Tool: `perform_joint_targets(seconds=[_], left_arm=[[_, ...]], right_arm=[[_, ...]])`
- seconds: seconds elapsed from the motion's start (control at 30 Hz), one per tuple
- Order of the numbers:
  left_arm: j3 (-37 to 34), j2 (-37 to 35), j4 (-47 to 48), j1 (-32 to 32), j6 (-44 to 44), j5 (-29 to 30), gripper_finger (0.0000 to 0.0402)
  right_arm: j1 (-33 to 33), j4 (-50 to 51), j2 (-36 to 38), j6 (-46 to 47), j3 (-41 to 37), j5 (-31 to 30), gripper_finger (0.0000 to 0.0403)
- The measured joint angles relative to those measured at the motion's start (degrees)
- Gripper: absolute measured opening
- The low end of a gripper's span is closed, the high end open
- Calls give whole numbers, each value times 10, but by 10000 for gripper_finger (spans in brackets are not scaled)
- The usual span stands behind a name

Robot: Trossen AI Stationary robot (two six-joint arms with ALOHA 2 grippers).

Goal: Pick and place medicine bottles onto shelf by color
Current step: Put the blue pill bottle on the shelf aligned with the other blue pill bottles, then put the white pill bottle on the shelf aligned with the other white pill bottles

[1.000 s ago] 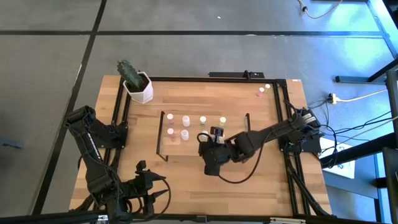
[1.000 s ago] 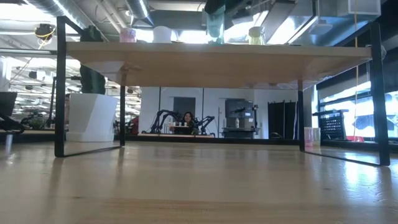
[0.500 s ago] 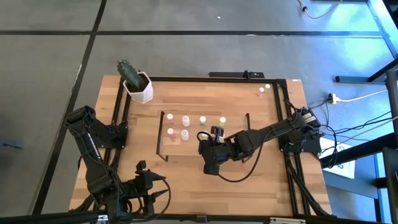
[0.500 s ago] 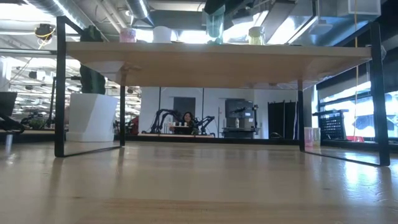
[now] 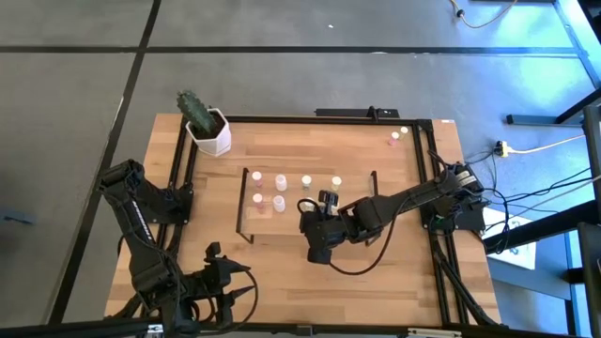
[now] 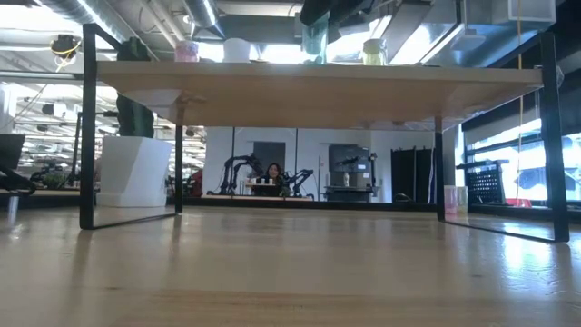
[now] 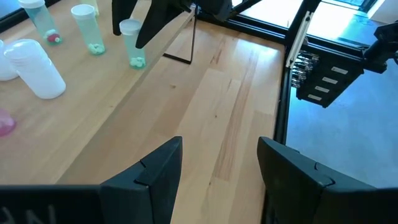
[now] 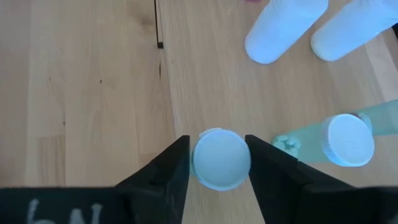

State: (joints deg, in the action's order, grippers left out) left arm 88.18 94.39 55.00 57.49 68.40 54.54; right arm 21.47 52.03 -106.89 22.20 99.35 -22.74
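gripping a pale green bottle (image 8: 221, 158) by its cap, the right gripper (image 5: 306, 203) is hanging over the near edge of the shelf (image 5: 347, 228), fingers (image 8: 163, 171) pinched snug against both sides so the bottle is staying upright for setting down. it is sitting in line with another green bottle (image 8: 339, 142), which suits the sorting by colour. white bottles (image 8: 283, 31) are standing beyond. the left gripper (image 7: 217, 171) is waiting near the table's front corner, parted and empty.
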Motion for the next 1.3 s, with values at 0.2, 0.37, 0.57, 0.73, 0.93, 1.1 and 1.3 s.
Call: perform_joint_targets(seconds=[0.2, 0.37, 0.57, 0.73, 0.93, 1.1, 1.3], left_arm=[[0, 0, 0, 0, 0, 0, 202], [0, 0, 0, 0, 0, 0, 202], [0, 0, 0, 0, 0, 0, 202], [0, 0, 0, 0, 0, 0, 202], [0, 0, 0, 0, 0, 0, 202], [0, 0, 0, 0, 0, 0, 202], [0, 0, 0, 0, 0, 0, 202]], right_arm=[[0, -1, 0, 0, 0, 0, 185], [0, -2, 0, -4, 0, -1, 187], [0, -3, 0, -18, 0, -1, 183], [0, -4, 0, -17, 0, -1, 183], [0, -4, 0, -17, 0, -1, 183], [0, -3, 1, -18, 2, -3, 183], [0, -4, 2, -33, 39, -4, 183]])
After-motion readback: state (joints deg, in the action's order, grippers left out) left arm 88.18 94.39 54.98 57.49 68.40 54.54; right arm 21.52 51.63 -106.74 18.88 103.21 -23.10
